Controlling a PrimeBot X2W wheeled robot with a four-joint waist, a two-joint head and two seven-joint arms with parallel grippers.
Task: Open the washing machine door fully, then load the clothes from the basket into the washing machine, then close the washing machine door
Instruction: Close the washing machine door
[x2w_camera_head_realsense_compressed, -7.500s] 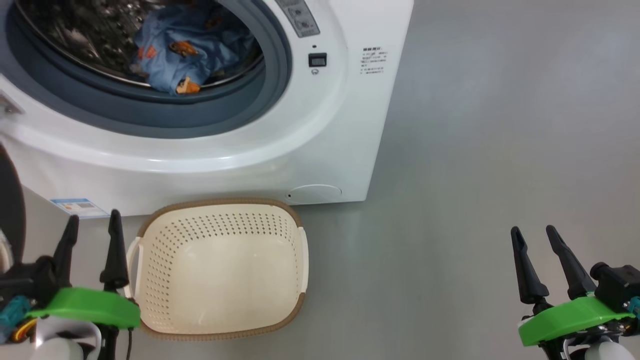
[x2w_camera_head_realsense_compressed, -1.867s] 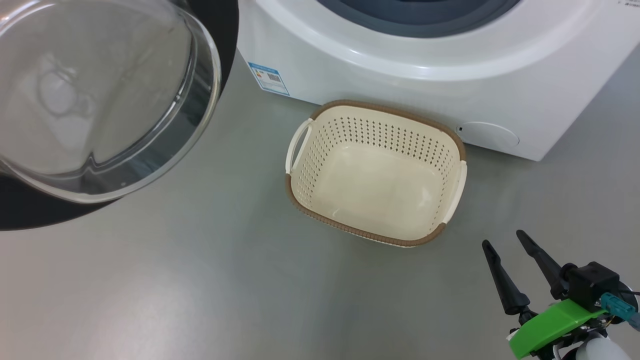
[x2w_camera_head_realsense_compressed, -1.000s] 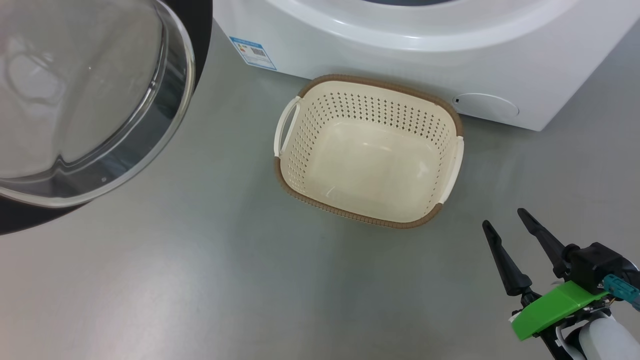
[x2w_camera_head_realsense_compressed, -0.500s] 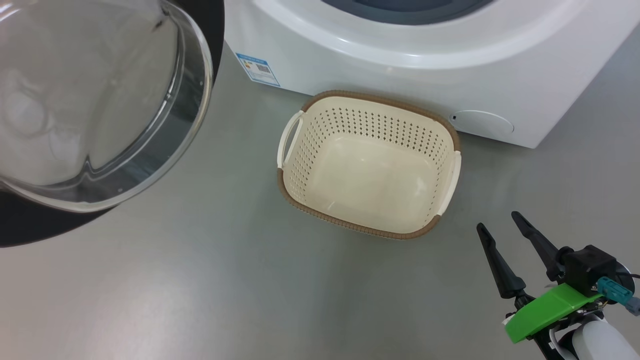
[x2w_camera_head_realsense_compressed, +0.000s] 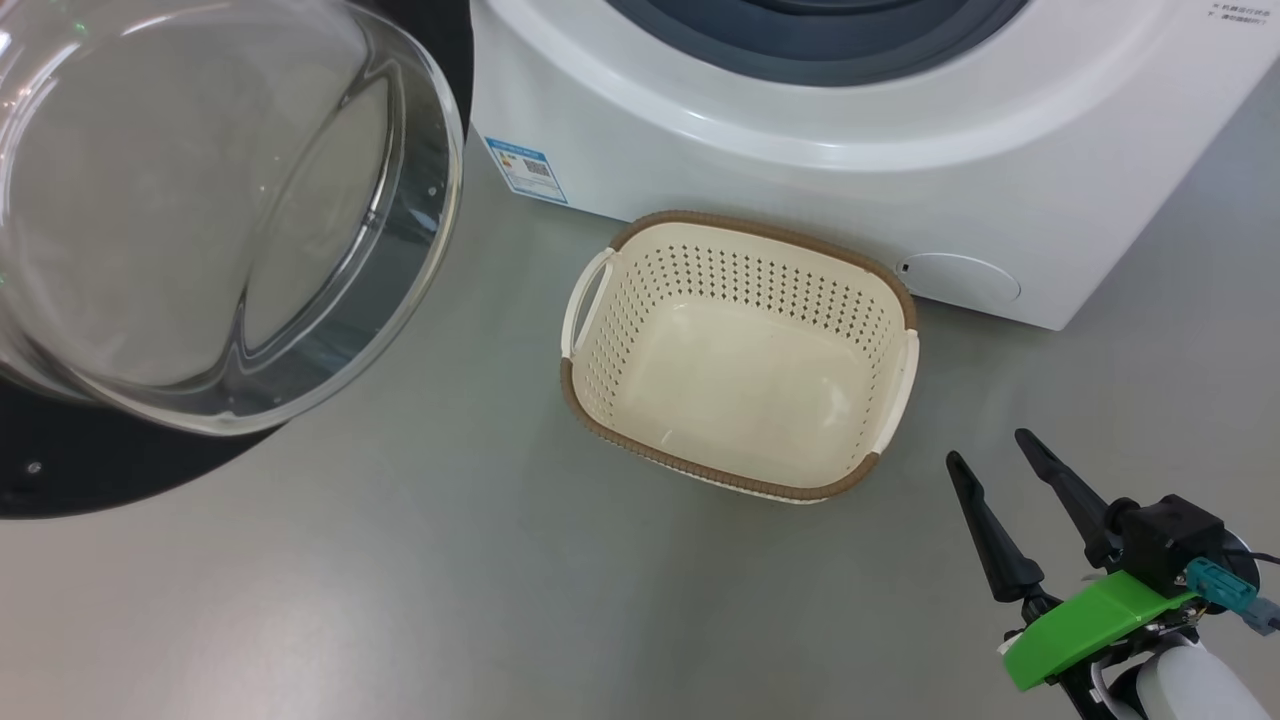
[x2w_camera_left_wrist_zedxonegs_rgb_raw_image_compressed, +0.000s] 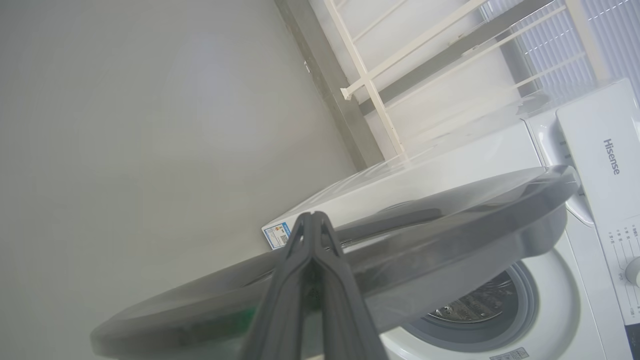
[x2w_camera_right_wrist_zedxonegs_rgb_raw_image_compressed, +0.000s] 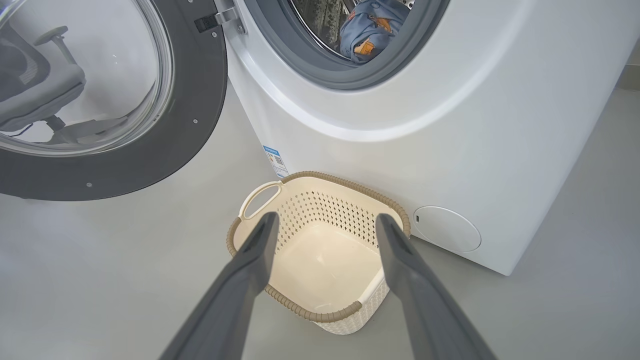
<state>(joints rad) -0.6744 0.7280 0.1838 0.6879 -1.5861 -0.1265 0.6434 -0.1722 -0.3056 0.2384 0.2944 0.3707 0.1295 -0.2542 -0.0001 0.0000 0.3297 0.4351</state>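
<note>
Your left gripper (x2w_camera_left_wrist_zedxonegs_rgb_raw_image_compressed: 312, 217), pinched shut and empty, sits just outside the round glossy black washing machine door (x2w_camera_left_wrist_zedxonegs_rgb_raw_image_compressed: 450, 215); right gripper (x2w_camera_head_realsense_compressed: 987, 446) gapes empty.

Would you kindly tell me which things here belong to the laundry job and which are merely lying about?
Job: washing machine; washing machine door, open; clothes in the drum; basket, empty; left end effector, shut near the door; right end effector, open.
Lying about: office chair seen through the door glass; white rack by the wall.
</note>
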